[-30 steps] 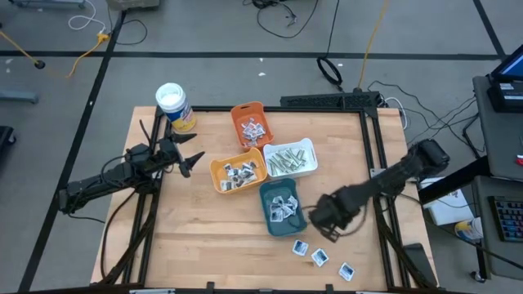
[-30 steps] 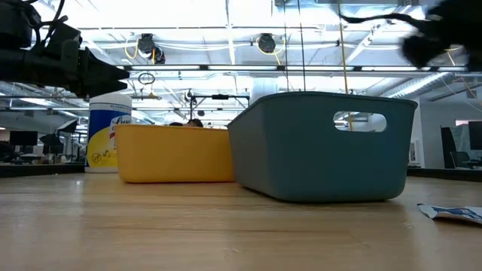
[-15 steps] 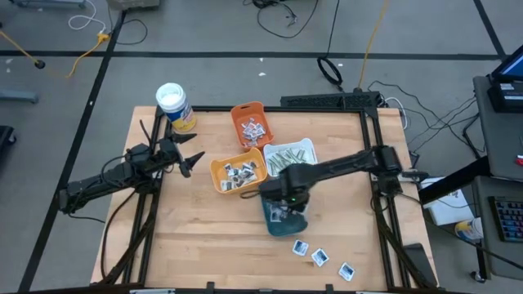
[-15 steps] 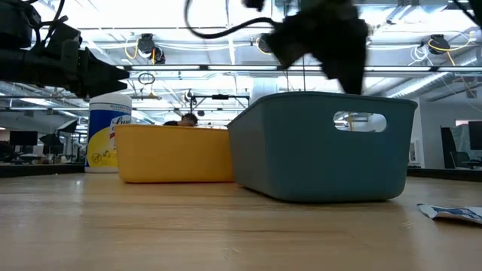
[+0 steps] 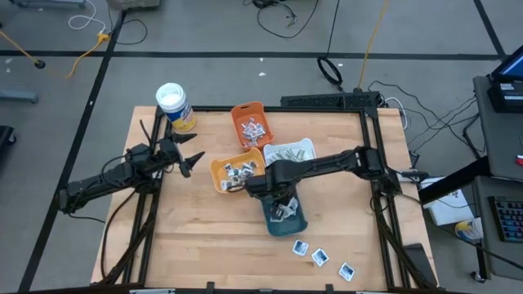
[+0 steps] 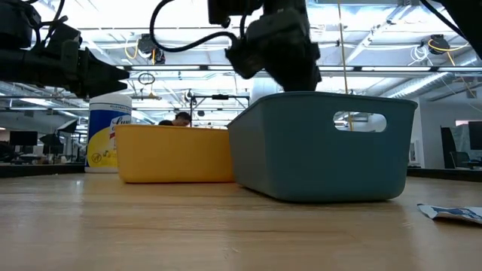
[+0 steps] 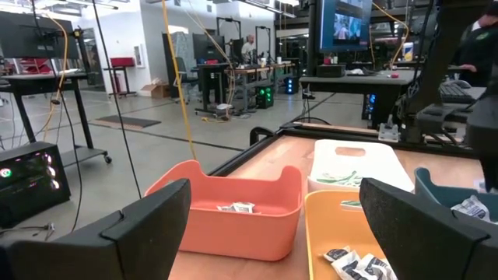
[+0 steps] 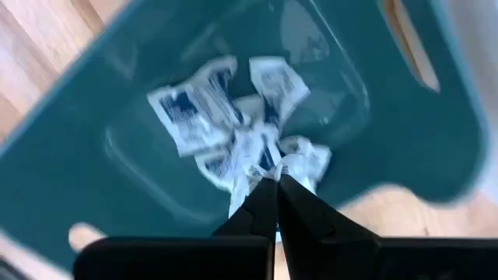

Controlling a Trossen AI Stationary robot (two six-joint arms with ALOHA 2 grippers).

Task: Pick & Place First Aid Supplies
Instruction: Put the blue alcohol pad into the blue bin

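My right gripper hangs shut, pointing down, over the far end of the teal tray. White sachets with blue print lie on that tray's floor. One white sachet shows right at the fingertips. Three more sachets lie flat on the table near its front edge. My left gripper waits open and level at the table's left side, with nothing between its fingers. My right gripper pinches a white sachet by its edge between the ends of its two shut fingers, coming from above and pointing down. The sachet hangs below the fingertips over the teal tray's inside, clear of the wood; how much of it is held stays hidden.
A yellow-orange tray with dark-printed sachets stands left of the teal one. The white tray of pale strips and the orange tray stand behind. A white-lidded canister is at the far left corner. Bare wood lies along the near left.
My right gripper has swung from the table's near right part toward the left and far side, ending above the teal tray. It rolled at the wrist on the way and stayed shut. The three loose sachets have not moved.
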